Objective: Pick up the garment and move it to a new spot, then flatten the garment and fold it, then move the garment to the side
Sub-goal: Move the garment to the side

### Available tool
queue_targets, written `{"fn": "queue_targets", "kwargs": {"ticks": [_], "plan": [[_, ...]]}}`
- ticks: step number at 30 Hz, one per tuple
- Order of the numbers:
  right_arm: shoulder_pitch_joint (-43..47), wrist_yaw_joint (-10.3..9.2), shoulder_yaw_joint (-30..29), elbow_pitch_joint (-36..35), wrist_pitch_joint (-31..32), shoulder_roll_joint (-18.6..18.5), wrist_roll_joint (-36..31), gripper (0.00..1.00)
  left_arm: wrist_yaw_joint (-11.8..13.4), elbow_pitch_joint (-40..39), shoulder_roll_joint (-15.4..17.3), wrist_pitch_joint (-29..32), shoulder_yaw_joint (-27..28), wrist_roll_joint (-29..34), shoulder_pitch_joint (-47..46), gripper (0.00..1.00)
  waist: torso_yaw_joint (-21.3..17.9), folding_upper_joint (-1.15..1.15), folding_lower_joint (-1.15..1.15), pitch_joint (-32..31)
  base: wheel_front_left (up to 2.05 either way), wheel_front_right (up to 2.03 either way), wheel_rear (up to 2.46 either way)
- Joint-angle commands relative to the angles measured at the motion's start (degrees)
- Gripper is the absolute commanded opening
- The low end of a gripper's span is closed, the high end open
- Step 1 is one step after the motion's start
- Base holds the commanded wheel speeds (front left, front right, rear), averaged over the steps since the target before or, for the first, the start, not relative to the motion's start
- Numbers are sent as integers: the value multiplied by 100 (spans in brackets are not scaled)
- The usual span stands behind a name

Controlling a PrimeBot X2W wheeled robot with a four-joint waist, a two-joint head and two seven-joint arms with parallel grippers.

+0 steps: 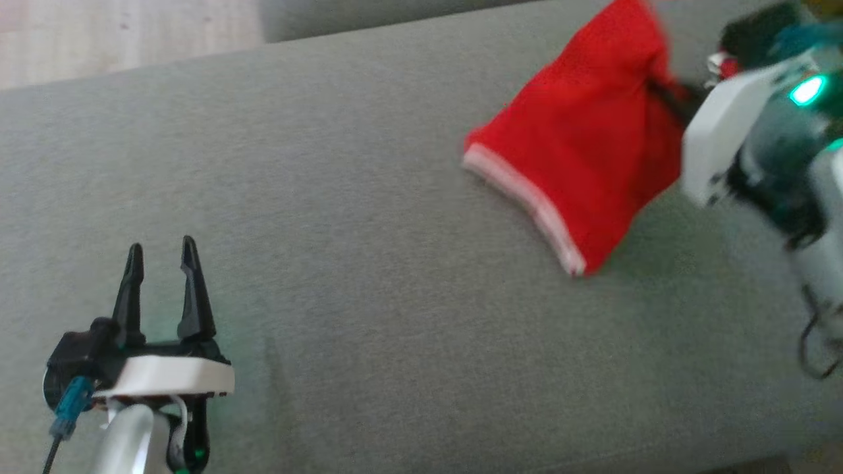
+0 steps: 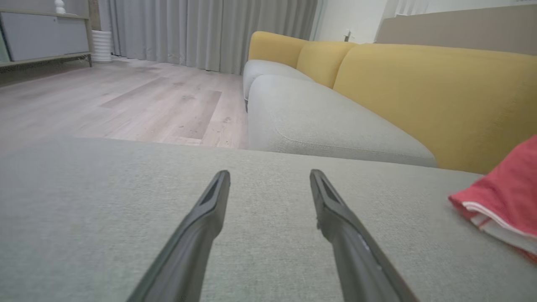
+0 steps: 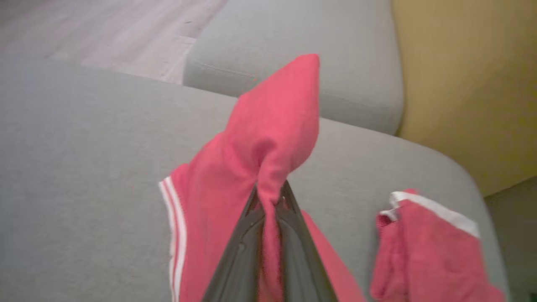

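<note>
Soft red cloth garment (image 1: pixel 579 151), matt grey woven sofa cushion (image 1: pixel 329 230), smooth dark plastic fingers (image 2: pixel 201 235), pale wood-grain floor (image 2: pixel 126 96)

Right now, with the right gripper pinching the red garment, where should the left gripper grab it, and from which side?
Take the white-trimmed hem near its left corner. It lies on the grey cushion facing the left gripper, so come low from the robot's left. The right gripper pinches the red garment at its bunched opposite end, so this should spread it.

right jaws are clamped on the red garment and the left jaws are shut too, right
No, the left jaws stand open and empty above the grey cushion, as the left wrist view shows. The right jaws are clamped on the red garment.
</note>
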Motion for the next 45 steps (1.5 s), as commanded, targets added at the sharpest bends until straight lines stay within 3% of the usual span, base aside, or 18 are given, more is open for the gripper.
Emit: {"fn": "queue_targets", "kwargs": {"ticks": [1, 8, 17, 20, 25, 26, 27, 29, 30, 33, 41, 45], "plan": [[-378, -4, 112, -89, -83, -257, 70, 0, -6, -215, 88, -52, 223, 87, -248, 100, -236, 0, 0, 218, 0, 0, 0], [-1247, -4, 246, 570, -229, -995, 211, 0, -109, -249, 100, -53, 91, 208, -570, 100, -474, 0, 0, 721, 0, 0, 0], [-1728, -4, 117, 1137, -689, -1905, -454, 0, -150, -348, 238, -10, -13, 310, -903, 100, -546, 0, 0, 1306, 0, 0, 0], [-1763, -4, -108, 1347, -803, -1978, -622, 0, -165, -393, 310, 26, -25, 324, -1003, 100, -567, 0, 0, 1461, 0, 0, 0], [-1685, -4, -540, 1715, -1038, -1797, -938, 0, -182, -418, 412, 67, -37, 332, -1123, 100, -601, 0, 0, 1610, 0, 0, 0], [-1654, -4, -617, 1802, -1048, -1744, -1005, 4, -184, -415, 424, 73, -41, 331, -1139, 100, -604, 0, 0, 1624, 0, 0, 0], [-1630, -4, -730, 1889, -1066, -1668, -1045, 45, -188, -410, 436, 77, -45, 328, -1154, 100, -605, 0, 0, 1635, 0, 0, 0], [-1599, -4, -911, 1989, -1161, -1497, -1171, 61, -182, -407, 445, 85, -60, 330, -1174, 100, -610, 0, 0, 1638, 0, 0, 0], [-1564, -4, -1040, 2103, -1107, -1365, -1390, 100, -179, -402, 452, 90, -80, 332, -1172, 100, -610, 0, 0, 1609, 0, 0, 0], [-1489, -4, -1352, 2338, -773, -1091, -1641, 100, -180, -347, 451, 85, -108, 325, -1143, 100, -604, 0, 0, 1497, 0, 0, 0], [-1072, -4, -1694, 2067, -1009, -562, -1913, 100, -180, -102, 329, 24, -164, 250, -865, 100, -494, 0, 0, 770, 0, 0, 0], [-458, -4, -2005, 1502, -1735, 53, -1654, 100, -198, 53, 216, -14, -158, 169, -589, 100, -379, 0, 0, 229, 0, 0, 0]]}}
